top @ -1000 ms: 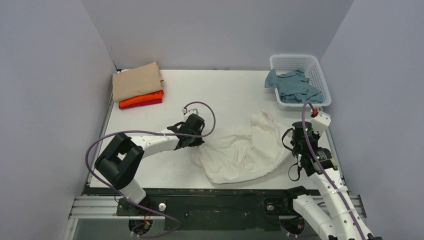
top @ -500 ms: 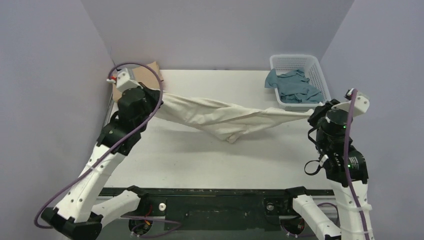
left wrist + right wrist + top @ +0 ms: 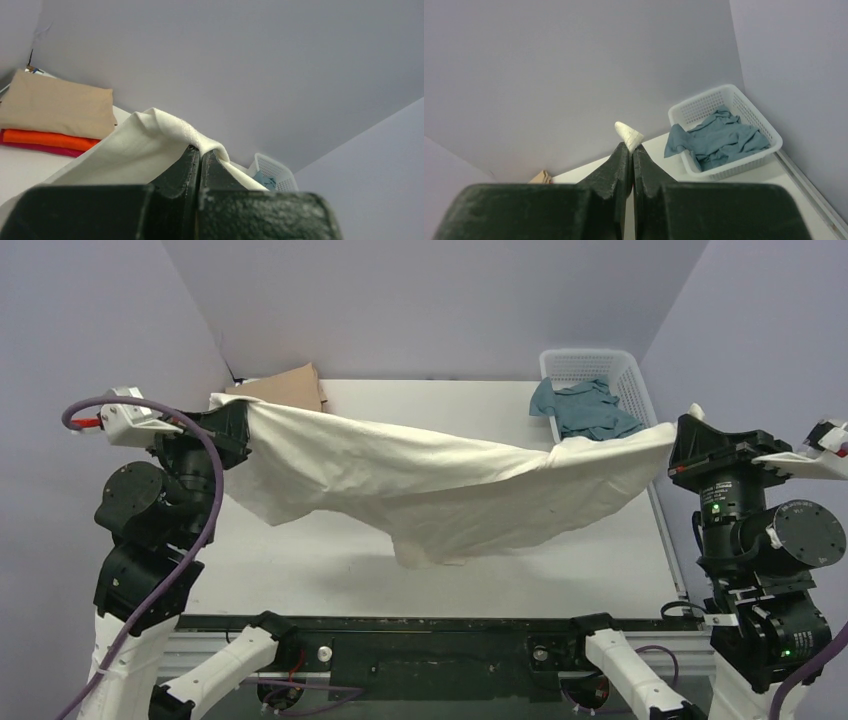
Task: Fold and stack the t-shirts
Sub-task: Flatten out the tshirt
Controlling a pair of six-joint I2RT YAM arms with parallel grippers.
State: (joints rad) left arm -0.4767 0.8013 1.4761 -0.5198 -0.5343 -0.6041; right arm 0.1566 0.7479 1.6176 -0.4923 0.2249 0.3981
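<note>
The large cream t-shirt point(image 3: 440, 485) hangs stretched in the air between both arms, sagging in the middle above the table. My left gripper point(image 3: 232, 420) is shut on its left corner; the pinched hem point(image 3: 187, 132) shows at the fingertips in the left wrist view. My right gripper point(image 3: 680, 440) is shut on its right corner; a small cream tip point(image 3: 629, 133) pokes out between the fingertips. The folded tan t-shirt point(image 3: 55, 104) lies on the orange point(image 3: 47, 139) and red point(image 3: 35, 147) ones at the back left. The grey-blue t-shirt point(image 3: 585, 410) lies crumpled in the basket.
A white plastic lattice basket point(image 3: 640, 380) stands at the back right corner, also in the right wrist view point(image 3: 744, 165). Lilac walls enclose the white table point(image 3: 330, 570) on three sides. The folded stack's tan top point(image 3: 290, 388) shows behind the raised shirt.
Both arms have lifted higher and moved apart. The cream t-shirt, crumpled on the table a second ago, now hangs spread open between the grippers.
</note>
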